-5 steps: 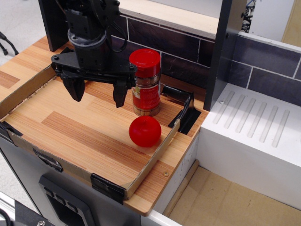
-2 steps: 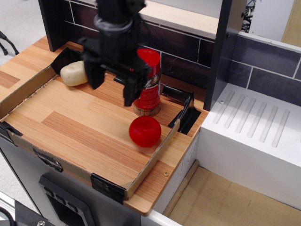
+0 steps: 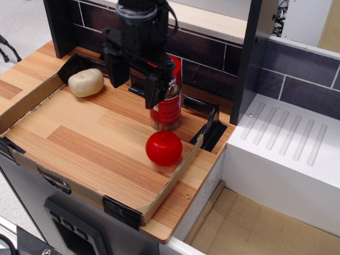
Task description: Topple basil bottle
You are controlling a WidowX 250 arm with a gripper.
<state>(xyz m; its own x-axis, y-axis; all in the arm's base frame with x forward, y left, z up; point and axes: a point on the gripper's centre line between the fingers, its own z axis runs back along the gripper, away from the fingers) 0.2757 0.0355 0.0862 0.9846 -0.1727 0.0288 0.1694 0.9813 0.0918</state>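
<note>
The basil bottle [image 3: 169, 106] stands upright near the back right of the wooden tray, a clear jar with a red cap and red label. Its upper left side is partly hidden by my gripper [image 3: 134, 86]. The gripper is black, open and empty. Its fingers point down; the right fingertip [image 3: 153, 96] is against or just in front of the bottle's left side, and the left fingertip [image 3: 116, 77] hangs over bare wood.
A red apple [image 3: 163, 148] lies just in front of the bottle. A pale beige potato-like lump [image 3: 86, 82] lies at the tray's back left. The tray [image 3: 32, 159] has low cardboard walls. A dark tiled wall stands behind, a white ribbed surface [image 3: 289, 138] to the right.
The gripper has risen and moved right and back, from left of the bottle to right up against its upper left side, uncovering the beige lump. The bottle and apple have not moved.
</note>
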